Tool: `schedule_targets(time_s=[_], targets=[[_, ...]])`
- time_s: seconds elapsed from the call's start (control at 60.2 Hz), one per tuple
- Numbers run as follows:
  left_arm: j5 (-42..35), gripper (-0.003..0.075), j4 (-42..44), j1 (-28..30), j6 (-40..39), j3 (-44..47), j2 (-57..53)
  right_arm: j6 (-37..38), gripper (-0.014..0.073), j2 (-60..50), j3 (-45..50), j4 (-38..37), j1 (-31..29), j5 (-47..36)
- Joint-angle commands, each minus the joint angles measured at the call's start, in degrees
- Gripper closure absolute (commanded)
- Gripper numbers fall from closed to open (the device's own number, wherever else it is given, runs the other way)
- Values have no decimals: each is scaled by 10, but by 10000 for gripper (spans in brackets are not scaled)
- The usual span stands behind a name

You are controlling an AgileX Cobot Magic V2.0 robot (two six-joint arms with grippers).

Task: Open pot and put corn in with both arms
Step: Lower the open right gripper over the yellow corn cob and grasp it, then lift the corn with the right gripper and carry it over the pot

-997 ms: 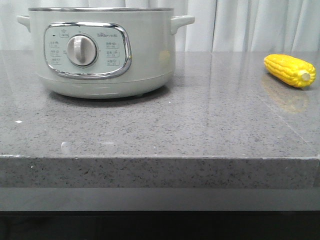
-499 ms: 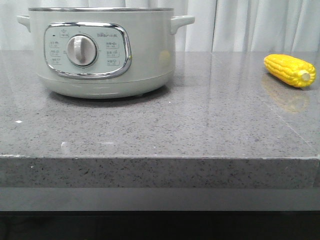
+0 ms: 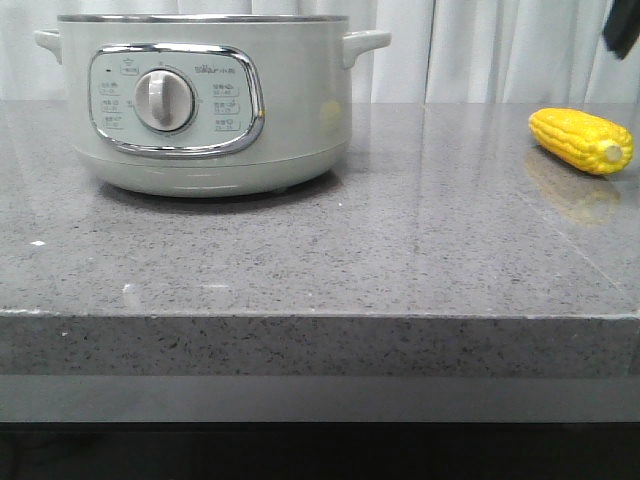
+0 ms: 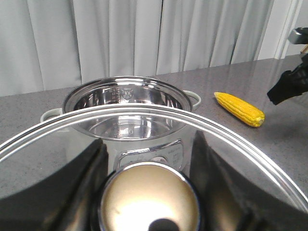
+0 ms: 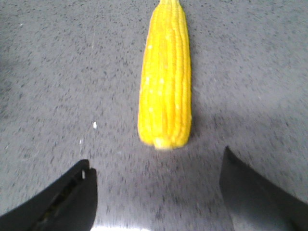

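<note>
The pale grey-white pot point(image 3: 205, 105) stands at the back left of the counter, its dial facing me. In the left wrist view the pot point(image 4: 126, 108) is open and its steel inside shows. My left gripper point(image 4: 149, 168) is shut on the round knob point(image 4: 149, 204) of the glass lid point(image 4: 231, 139), which it holds above and in front of the pot. The yellow corn point(image 3: 581, 141) lies at the far right. My right gripper point(image 5: 155, 161) hangs open just short of the corn point(image 5: 165, 82), touching nothing. Only a dark bit of it point(image 3: 622, 25) shows in the front view.
The grey speckled counter point(image 3: 400, 250) ends in a front edge point(image 3: 320, 315) close to me. White curtains point(image 3: 500, 50) hang behind it. The right arm point(image 4: 291, 84) shows as a dark shape beyond the corn point(image 4: 239, 109) in the left wrist view.
A dark part of my right gripper has come into the front view at the top right, above the corn. Pot and corn have not moved.
</note>
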Motion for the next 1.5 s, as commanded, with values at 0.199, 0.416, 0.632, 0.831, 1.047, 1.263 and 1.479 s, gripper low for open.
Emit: schedule_targets(time_s=[0.199, 0.416, 0.632, 0.831, 1.047, 1.263, 1.479], targets=[[-87, 479, -9, -3, -1, -22, 0, -28, 44, 113, -141, -3, 1, 2], [-87, 479, -9, -3, -1, -22, 0, -28, 44, 181, -196, -28, 1, 2], [-87, 479, -9, -3, -1, -22, 0, -28, 44, 229, -221, -29, 1, -3], [-87, 479, -9, -3, -1, -22, 0, -28, 44, 251, -225, -31, 1, -8], [-87, 479, -9, -3, -1, -22, 0, -28, 196, 252, -225, -31, 1, -3], [-87, 479, -9, -3, -1, -22, 0, -28, 284, 245, -225, -31, 1, 12], [-87, 479, -9, -3, -1, -22, 0, -28, 284, 200, -225, -24, 1, 49]])
